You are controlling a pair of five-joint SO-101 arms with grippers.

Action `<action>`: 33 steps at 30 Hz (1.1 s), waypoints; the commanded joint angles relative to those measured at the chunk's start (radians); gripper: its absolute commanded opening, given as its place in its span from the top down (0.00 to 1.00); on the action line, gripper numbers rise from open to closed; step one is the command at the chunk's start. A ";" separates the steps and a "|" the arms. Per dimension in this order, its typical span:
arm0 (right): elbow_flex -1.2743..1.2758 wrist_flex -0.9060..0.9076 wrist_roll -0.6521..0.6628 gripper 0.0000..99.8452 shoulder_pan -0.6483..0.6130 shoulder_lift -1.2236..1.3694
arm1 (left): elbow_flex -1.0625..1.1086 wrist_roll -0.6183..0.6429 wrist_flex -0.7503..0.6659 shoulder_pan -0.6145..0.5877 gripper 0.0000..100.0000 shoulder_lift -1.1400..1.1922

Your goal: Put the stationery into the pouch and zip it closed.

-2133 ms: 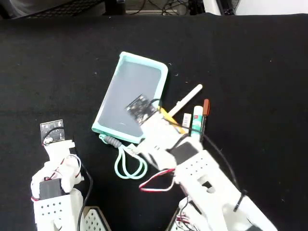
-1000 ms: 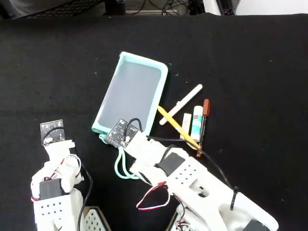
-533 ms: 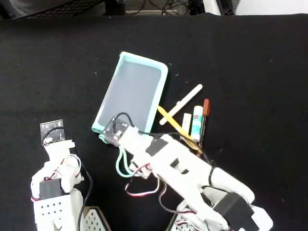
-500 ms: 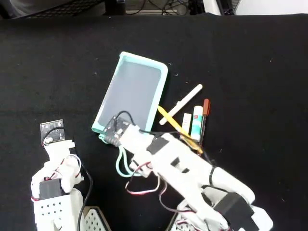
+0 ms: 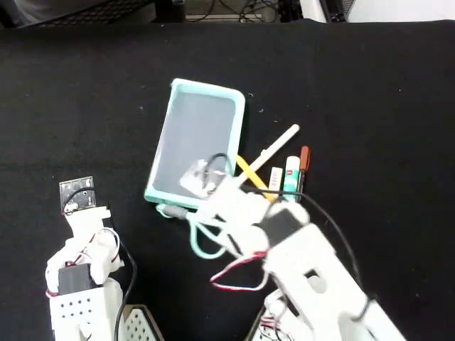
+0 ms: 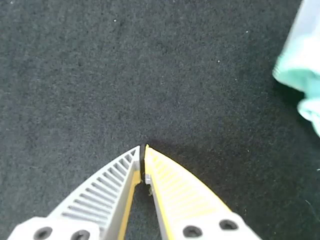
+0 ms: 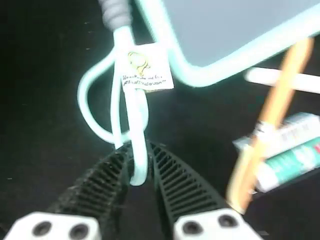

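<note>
High view: a mint-green rectangular fabric pouch (image 5: 195, 135) with a grey face lies flat on the black cloth-covered table (image 5: 370, 85). The stationery is outside the pouch, all beside one of its long edges. A yellow pencil (image 5: 249, 172) lies nearest that edge and a white plastic pen (image 5: 276, 142) crosses it. Farther from the pouch, side by side, are a small white eraser (image 5: 275, 176), a white-and-green glue tube (image 5: 291, 174) and a brown-red marker (image 5: 303, 162). A pale-green cord loop (image 5: 201, 240) trails from a grey ribbed zip pull (image 5: 174, 211) at one corner of the pouch. Right wrist view: the right gripper (image 7: 137, 150) has its black ribbed fingers (image 7: 102, 177) clamped on the end of the cord loop farthest from the pouch. A square white paper tag (image 7: 144, 71) sits on the cord between the fingers and the pouch. Whether the zip is open or closed cannot be told. Left wrist view: the left gripper (image 6: 144, 148) is over bare cloth, apart from the pouch. Its fingers, one grey (image 6: 115, 175) and one yellow, are together with the tips touching.
</note>
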 commanded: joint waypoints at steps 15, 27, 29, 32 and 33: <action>0.067 0.020 0.150 0.99 0.367 -0.550 | 0.002 0.006 0.002 -0.007 0.97 0.003; 0.036 0.074 0.101 0.99 0.265 -0.549 | 0.002 0.006 0.002 -0.007 0.97 0.003; 0.117 0.075 0.172 0.98 0.259 -0.549 | 0.002 0.006 0.002 -0.005 0.97 0.003; 0.213 0.077 0.258 0.95 0.305 -0.549 | 0.002 0.006 0.002 -0.005 0.97 0.003; 0.217 0.077 0.275 0.92 0.333 -0.549 | 0.002 0.006 0.002 -0.005 0.97 0.003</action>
